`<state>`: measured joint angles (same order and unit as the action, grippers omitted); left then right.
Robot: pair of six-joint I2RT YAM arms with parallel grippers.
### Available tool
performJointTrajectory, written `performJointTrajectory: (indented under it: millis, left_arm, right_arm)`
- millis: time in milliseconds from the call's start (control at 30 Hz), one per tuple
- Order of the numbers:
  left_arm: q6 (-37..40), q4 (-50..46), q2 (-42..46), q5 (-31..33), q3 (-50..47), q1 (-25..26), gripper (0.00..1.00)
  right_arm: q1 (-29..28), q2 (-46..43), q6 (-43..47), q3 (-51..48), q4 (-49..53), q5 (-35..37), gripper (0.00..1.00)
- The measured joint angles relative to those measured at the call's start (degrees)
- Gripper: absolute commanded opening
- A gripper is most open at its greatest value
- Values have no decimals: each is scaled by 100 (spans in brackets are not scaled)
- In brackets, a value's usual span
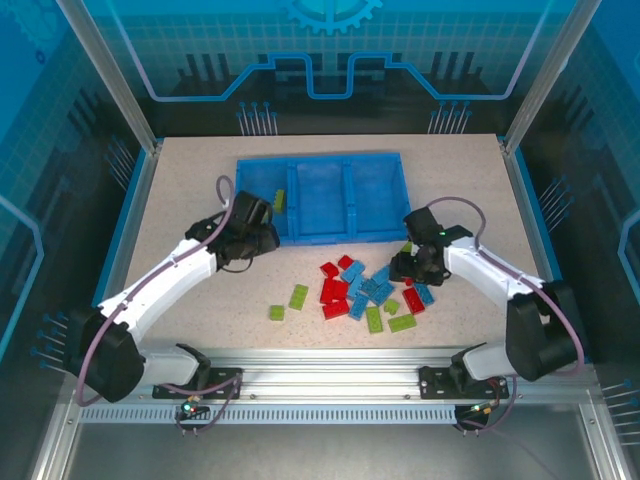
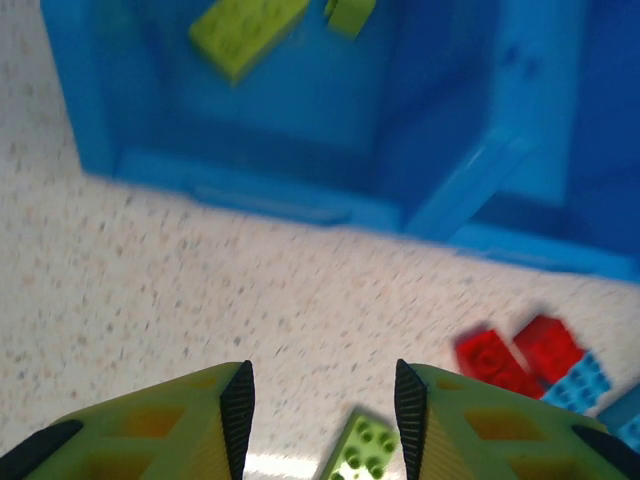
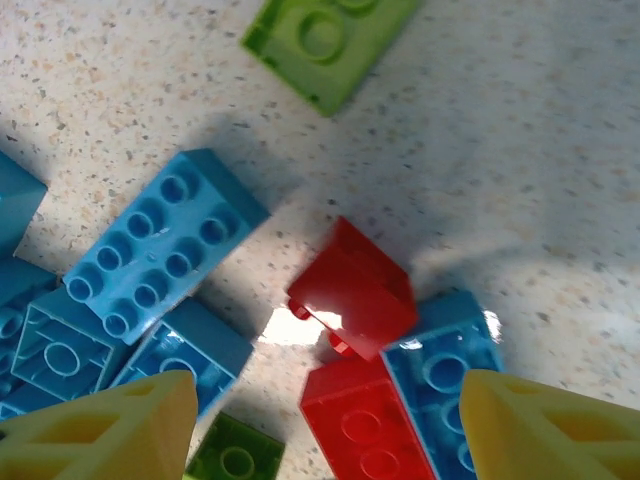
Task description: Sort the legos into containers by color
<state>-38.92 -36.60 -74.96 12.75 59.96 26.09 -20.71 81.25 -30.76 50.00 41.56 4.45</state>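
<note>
While the left claw point(image 2: 320, 385) hangs partly open and empty, the blue tray point(image 2: 240, 195) lies just ahead of it, with green bricks point(image 2: 245, 30) in the compartment straight in front and red bricks point(image 2: 505, 355) off to its right. Farther right, the right claw point(image 3: 328, 385) gapes wide, gripping nothing — a red brick point(image 3: 350, 290) lies between its fingers, blue bricks point(image 3: 160, 240) toward its left finger.

Bright overhead light, soft shadows, left wrist view blurred
</note>
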Motion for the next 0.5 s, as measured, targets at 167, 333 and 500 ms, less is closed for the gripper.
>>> performJointTrajectory:
  millis: [167, 333, 500]
  left_arm:
    - [317, -59, -162, -321, 310, -96, 61]
    - [269, -48, 125, -382, -804, 328, 78]
    - [-186, -197, 238, -417, -1867, 1202, 77]
  right_arm:
    - [-101, 155, 109, 83, -79, 249, 73]
    - [46, -35, 125, -15, -146, 247, 73]
    - [240, -109, 125, -116, -160, 229, 73]
